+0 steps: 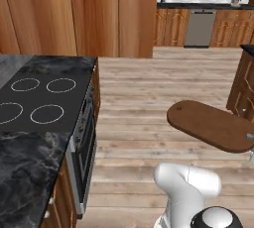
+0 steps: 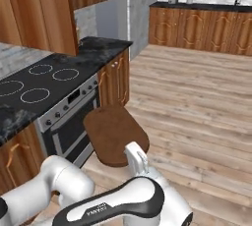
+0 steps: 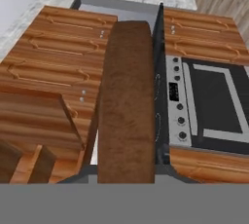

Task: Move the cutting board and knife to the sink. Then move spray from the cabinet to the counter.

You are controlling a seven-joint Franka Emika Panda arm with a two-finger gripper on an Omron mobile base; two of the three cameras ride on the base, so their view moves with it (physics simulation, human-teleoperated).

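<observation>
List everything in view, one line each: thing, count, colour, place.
cutting board: one, brown, held in the air above the wooden floor
stovetop: one, black with four pale rings, left
oven: one, grey with dark door, under the stovetop
counter: black marble look, around the stovetop
far counter: one, dark, along the back wall
dishwasher: one, grey, far wall
arm: one, white
pincer: one, shut on the cutting board

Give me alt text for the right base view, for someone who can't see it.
A white robot arm holds a brown wooden cutting board flat in the air above a plank floor, its gripper shut on the board's near end. To the left stands a black stovetop with ring marks over an oven; wooden cupboards line the far wall.
</observation>
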